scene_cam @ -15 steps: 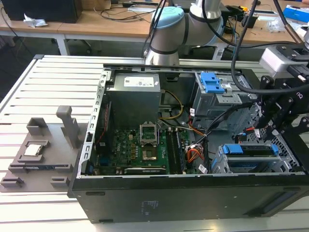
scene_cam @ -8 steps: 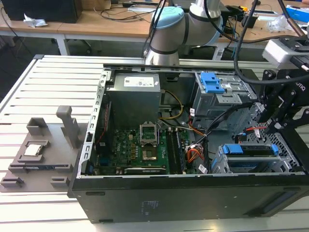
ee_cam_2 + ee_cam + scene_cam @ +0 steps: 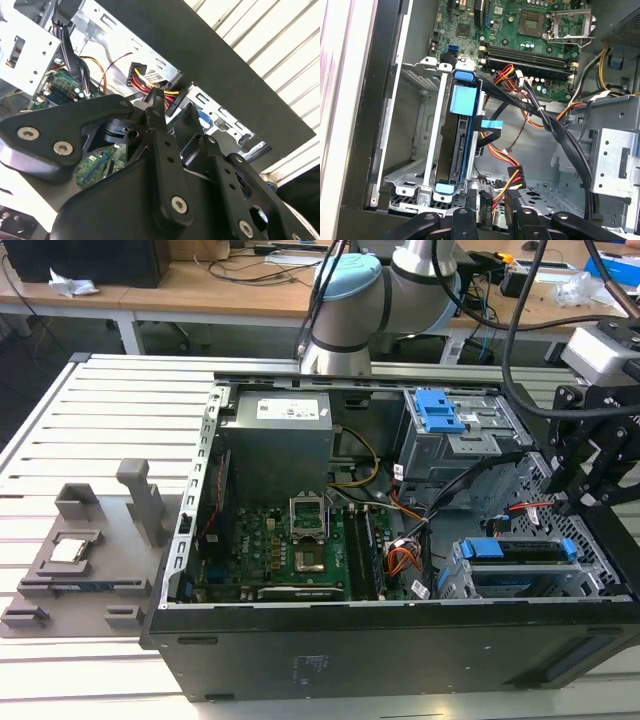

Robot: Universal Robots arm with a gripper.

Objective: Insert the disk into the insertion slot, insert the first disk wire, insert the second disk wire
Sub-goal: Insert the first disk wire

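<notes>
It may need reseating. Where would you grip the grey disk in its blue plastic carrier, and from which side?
Probably the wide blue tab of the blue plastic carrier around the grey disk, approached from the case's open side. The disk stands on edge in the silver perforated cage; cage walls cover its flat faces and black cables crowd beside it.

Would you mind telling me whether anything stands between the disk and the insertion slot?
Nothing visible does: the disk, in its blue carrier, already sits inside the insertion slot. A bundle of coloured wires runs beside the slot, not across it.
</notes>
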